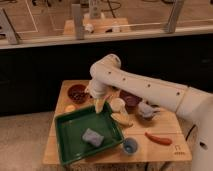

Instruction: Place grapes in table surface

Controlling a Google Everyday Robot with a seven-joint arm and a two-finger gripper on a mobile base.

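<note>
The light tan table surface point(162, 153) has a small black mark point(178, 148) at its front right corner. My white arm reaches in from the right, with its elbow point(107, 67) over the back of the table. My gripper point(99, 103) hangs down just above the back edge of the green tray point(66, 131), to the right of the reddish-brown bowl point(77, 93). I cannot make out the grapes; the arm covers the back middle of the table.
A grey-blue sponge point(92, 136) lies in the tray. On the table are a purple bowl point(131, 99), a white cup point(117, 104), a banana point(121, 119), a grey object point(146, 110), a blue cup point(130, 146), an orange-red stick point(159, 138) and a small yellow piece point(70, 108).
</note>
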